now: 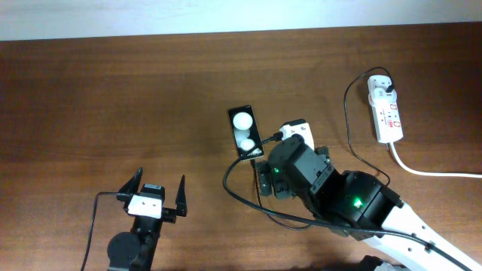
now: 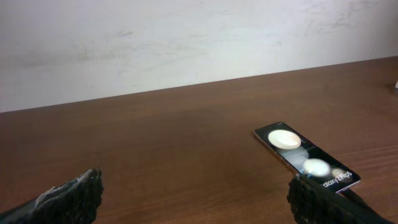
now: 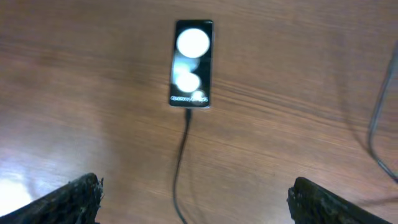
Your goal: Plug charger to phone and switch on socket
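The phone lies flat near the table's middle, its screen showing two white reflections. It also shows in the left wrist view and the right wrist view. The charger cable has its tip in the phone's near end. It loops over the table and runs under my right arm to a white plug in the socket at the far right. My right gripper is open and empty well above the table, near the phone. My left gripper is open and empty at the front left.
The socket's thick white cord runs off to the right edge. Another stretch of the charger cable curves at the right. A pale wall stands behind the table's far edge.
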Robot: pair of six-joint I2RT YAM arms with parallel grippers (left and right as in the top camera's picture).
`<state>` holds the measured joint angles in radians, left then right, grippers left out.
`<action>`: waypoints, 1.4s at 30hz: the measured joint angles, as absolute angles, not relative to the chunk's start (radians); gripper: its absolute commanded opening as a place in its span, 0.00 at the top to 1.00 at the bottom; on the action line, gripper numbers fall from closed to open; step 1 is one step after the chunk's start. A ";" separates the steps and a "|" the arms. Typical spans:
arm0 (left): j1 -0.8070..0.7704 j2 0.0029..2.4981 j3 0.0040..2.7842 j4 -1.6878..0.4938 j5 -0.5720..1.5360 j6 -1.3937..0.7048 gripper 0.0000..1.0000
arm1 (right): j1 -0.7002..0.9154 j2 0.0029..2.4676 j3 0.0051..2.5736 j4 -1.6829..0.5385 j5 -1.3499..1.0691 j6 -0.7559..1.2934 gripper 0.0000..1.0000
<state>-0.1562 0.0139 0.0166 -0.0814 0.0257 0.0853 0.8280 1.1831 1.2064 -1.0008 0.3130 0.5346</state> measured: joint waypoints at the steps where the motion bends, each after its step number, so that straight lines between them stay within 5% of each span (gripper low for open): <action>1: -0.157 0.014 0.017 -0.082 0.026 0.085 0.01 | 0.828 1.183 1.206 -1.032 0.332 0.534 0.01; 15: -0.157 0.014 0.017 -0.081 0.026 0.085 0.01 | 0.502 1.163 1.206 -1.070 0.360 0.499 0.01; 23: -0.157 0.014 0.017 -0.081 0.026 0.085 0.01 | 0.299 0.923 1.159 -0.970 0.359 0.415 0.01; 42: -0.157 0.014 0.017 -0.081 0.026 0.085 0.01 | 0.267 0.680 0.979 -0.787 0.359 0.336 0.01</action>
<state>-0.1566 0.0135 0.0166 -0.0814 0.0257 0.0853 0.2672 0.6804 0.9787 -0.7872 0.3588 0.3359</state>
